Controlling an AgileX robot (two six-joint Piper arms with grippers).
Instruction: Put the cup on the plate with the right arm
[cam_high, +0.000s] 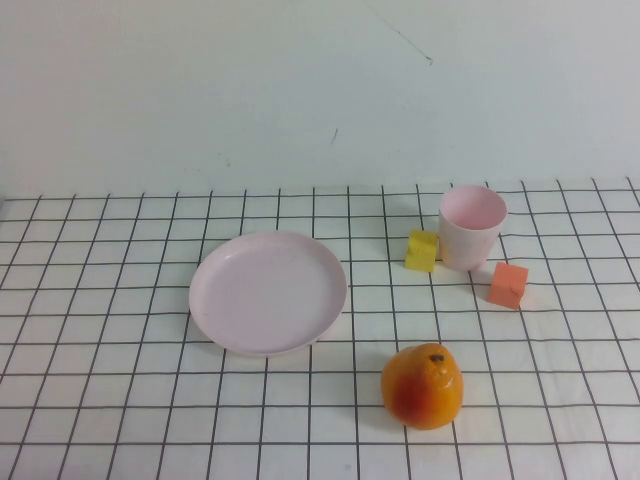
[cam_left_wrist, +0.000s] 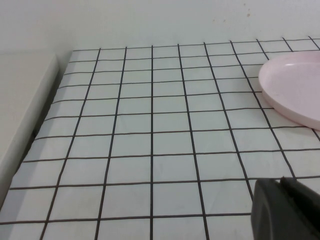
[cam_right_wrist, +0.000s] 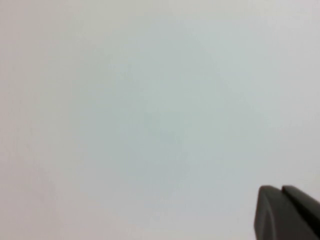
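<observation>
Fingers shut on left gripper (cam_left_wrist: 285, 210) and right gripper (cam_right_wrist: 287, 212); grab cup (cam_high: 471, 226) upper right gently, skip blocks, reach plate (cam_high: 268, 292) centre.

Smooth plastic-looking cup (cam_high: 472, 226) and plate (cam_high: 268, 293) — matt; the orange fruit (cam_high: 422, 386) glossy, the gridded table (cam_high: 120, 400) cover matt.

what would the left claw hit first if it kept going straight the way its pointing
Probably nothing: ahead of the left claw lies bare gridded table, with the plate off to one side. The right claw faces only blank white. Neither shows in the high view.
</observation>
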